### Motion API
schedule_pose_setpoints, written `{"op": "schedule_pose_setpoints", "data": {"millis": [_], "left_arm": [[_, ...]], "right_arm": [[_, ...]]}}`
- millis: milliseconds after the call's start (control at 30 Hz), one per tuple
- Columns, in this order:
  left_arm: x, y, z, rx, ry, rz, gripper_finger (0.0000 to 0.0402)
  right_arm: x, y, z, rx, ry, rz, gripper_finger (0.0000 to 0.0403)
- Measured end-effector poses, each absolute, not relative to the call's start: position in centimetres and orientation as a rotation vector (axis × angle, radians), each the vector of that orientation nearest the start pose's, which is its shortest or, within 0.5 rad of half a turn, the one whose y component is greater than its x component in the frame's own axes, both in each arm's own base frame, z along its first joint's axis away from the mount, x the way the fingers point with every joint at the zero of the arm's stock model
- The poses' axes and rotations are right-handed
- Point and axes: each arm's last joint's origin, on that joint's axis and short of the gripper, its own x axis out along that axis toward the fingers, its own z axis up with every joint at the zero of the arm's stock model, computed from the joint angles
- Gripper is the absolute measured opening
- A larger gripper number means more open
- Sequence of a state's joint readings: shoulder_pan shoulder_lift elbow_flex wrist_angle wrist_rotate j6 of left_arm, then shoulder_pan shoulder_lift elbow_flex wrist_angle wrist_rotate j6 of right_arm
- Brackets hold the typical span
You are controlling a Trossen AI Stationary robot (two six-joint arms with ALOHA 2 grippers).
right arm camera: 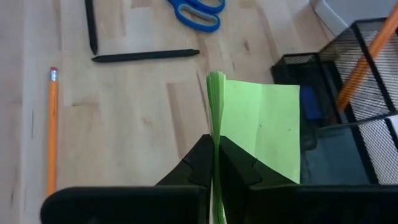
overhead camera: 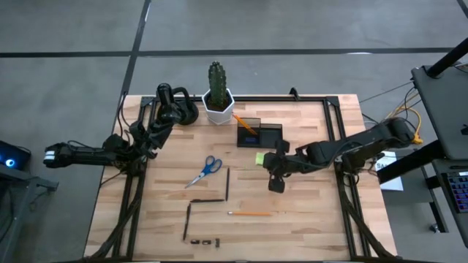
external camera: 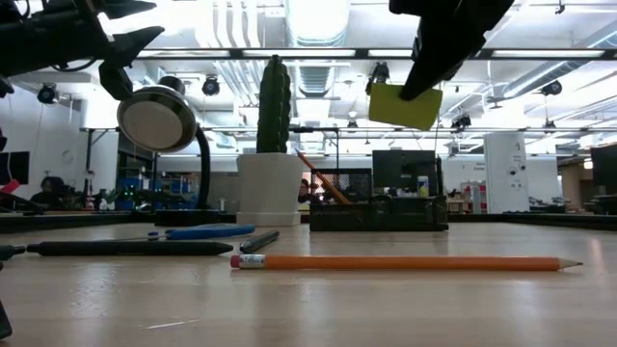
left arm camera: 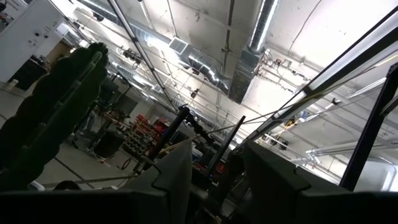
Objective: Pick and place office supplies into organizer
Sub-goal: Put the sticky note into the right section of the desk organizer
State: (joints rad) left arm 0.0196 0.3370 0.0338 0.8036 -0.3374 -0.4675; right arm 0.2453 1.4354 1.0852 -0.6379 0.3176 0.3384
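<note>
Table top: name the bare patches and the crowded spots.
Bare wood lies right of the orange pencil, below the right gripper holding the sticky-note pad, and left of the scissors. Crowded: pens mid-table, and the organizer beside the cactus pot.

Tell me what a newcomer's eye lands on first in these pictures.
First, the lime-green sticky-note pad, pinched shut in the right gripper and held in the air just short of the organizer, which already holds an orange pencil. Next, the tall green cactus in its white pot at the table's far edge. On the wood lie the blue-handled scissors; the left gripper waits, open, at the far left corner.
</note>
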Motion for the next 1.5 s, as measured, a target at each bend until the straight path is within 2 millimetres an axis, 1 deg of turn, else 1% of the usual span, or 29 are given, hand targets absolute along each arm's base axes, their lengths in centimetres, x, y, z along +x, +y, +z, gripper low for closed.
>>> {"op": "schedule_pose_setpoints", "data": {"millis": [133,233,533,700,933,1200,1400,1500], "left_arm": [[10.6,1.2,22.0,-0.532,-0.570,0.228,0.0130],[10.6,1.2,22.0,-0.530,-0.570,0.228,0.0130],[10.6,1.2,22.1,-0.531,-0.571,0.228,0.0130],[10.6,1.2,22.1,-0.531,-0.572,0.228,0.0130],[10.6,1.2,22.1,-0.531,-0.572,0.228,0.0130],[10.6,1.2,22.1,-0.531,-0.573,0.230,0.0130],[10.6,1.2,22.1,-0.531,-0.573,0.232,0.0130],[10.6,1.2,22.1,-0.531,-0.573,0.232,0.0130]], "right_arm": [[27.6,5.4,26.1,0.040,0.930,-0.241,0.0009],[27.3,4.8,26.0,0.007,0.966,-0.243,0.0009],[27.4,2.8,25.7,-0.085,1.015,-0.237,0.0008],[27.2,1.3,24.9,-0.130,1.060,-0.243,0.0008],[26.6,-0.5,23.4,-0.133,1.126,-0.185,0.0008],[26.9,-2.0,23.3,-0.181,1.098,-0.167,0.0008],[26.5,-3.7,22.6,-0.182,1.116,-0.197,0.0008],[26.3,-4.3,22.3,-0.190,1.130,-0.181,0.0008]]}}
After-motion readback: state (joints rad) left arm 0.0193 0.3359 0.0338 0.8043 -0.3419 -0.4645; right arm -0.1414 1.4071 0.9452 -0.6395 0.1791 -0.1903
